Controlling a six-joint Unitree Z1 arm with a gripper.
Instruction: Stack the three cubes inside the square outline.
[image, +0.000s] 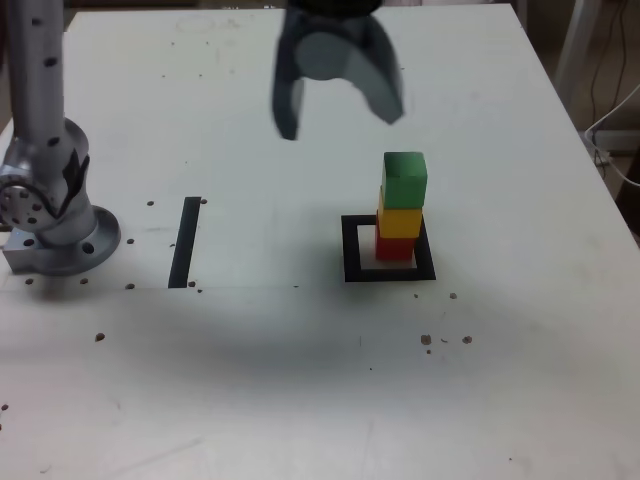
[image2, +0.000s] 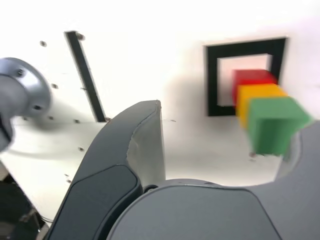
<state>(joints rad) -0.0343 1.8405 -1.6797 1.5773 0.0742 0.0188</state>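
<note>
Exterior view shows the gripper (image: 340, 118) hanging in the air with its jaws wide apart and nothing between them. Below it, toward the exterior view's right, the red cube (image: 394, 248) sits inside the square outline (image: 351, 250) on the white table (image: 300, 380). The yellow cube (image: 400, 221) rests on it, and the green cube (image: 404, 180) is on top.

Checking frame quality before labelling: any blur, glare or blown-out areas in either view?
Exterior view: the end effector is soft and smeared, while the green cube, yellow cube and square outline are sharp; a broad soft shadow crosses the table. Wrist view: the table top is blown out to near white, the green cube is blurred, and the end effector's finger fills the foreground.
</note>
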